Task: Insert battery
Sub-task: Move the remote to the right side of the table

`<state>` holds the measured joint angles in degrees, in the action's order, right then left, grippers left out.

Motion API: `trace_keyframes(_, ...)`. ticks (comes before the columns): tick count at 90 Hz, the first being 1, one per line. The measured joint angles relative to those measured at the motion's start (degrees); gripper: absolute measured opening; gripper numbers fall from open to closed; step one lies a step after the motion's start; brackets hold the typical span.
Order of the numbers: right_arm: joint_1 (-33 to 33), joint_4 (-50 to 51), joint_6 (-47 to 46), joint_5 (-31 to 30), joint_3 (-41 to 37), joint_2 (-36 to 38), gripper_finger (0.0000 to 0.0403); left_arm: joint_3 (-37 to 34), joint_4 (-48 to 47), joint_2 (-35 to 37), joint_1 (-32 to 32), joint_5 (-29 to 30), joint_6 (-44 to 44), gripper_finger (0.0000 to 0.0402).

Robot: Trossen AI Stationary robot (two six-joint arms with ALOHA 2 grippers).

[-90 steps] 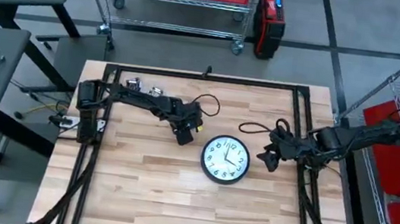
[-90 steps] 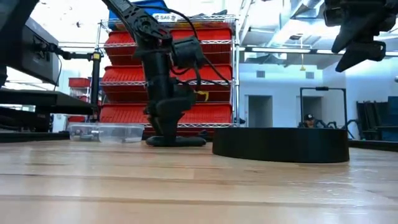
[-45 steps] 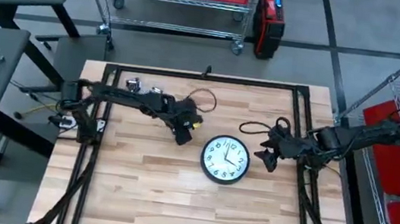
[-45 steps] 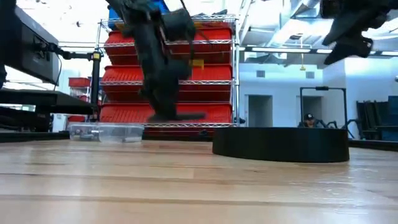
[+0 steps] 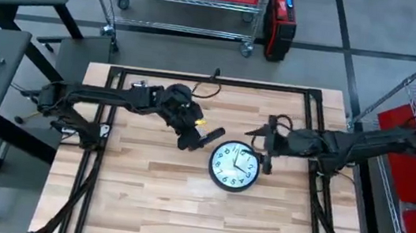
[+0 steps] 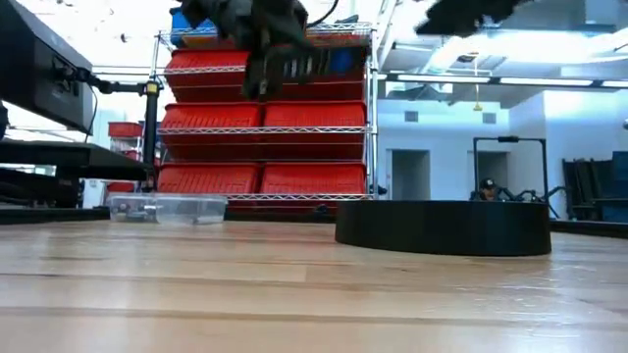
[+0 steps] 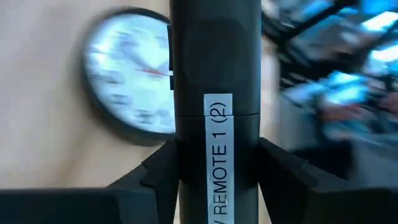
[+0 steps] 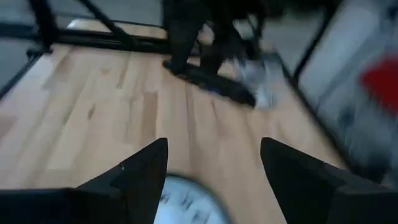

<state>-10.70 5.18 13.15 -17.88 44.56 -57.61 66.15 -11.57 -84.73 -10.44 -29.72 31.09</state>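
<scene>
Remote control [image 7: 216,112], a dark slim bar with a white label reading "REMOTE 1 (2)", sits clamped between the two fingers [image 7: 152,180] of the left hand [image 5: 194,135]; in the high view the bar [image 5: 207,134] juts from that hand toward the right, its long axis running roughly left to right across the surface and tilted slightly toward the far side, its free end just left of the clock; the hand and remote are lifted clear of the wooden surface [image 5: 150,197], showing high up in the low view [image 6: 270,49]; the wall clock [image 5: 234,165] lies flat and face up near the middle of the surface, white dial, black rim, seen as a low black disc [image 6: 442,227] in the low view; the right hand [image 5: 267,152] hovers at the right edge of the clock, above it, its fingers [image 8: 140,174] spread apart and holding nothing, with the clock's rim [image 8: 180,205] showing between them in its own wrist view; a small clear plastic box [image 6: 167,208] rests at the far left of the surface; no battery can be made out in any view; red bin shelves [image 6: 265,127] stand beyond the far edge.
</scene>
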Motion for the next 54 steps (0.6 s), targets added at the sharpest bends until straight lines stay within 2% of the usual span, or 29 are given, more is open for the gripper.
trace_keyframes(9, 0.3, -4.8, 7.7, 0.5, 0.7, -2.1, 0.0249, 0.0, 2.5, 0.0, 0.8, -4.8, 2.3, 0.0152)
trace_keyframes(16, 0.4, -5.4, 10.8, 1.3, 2.2, -3.4, 0.0249, 0.0, 3.7, 0.0, 1.5, -6.2, 3.8, 0.0152)
trace_keyframes(37, 3.4, -5.5, 10.8, 8.7, 4.7, -8.1, 0.0249, 0.0, 10.1, 0.0, 2.7, -6.2, 6.3, 0.0152)
trace_keyframes(54, 3.7, -8.2, 12.8, 10.3, 6.9, -11.4, 0.0249, 0.0, 10.7, 0.0, 2.7, -6.2, 7.2, 0.0152)
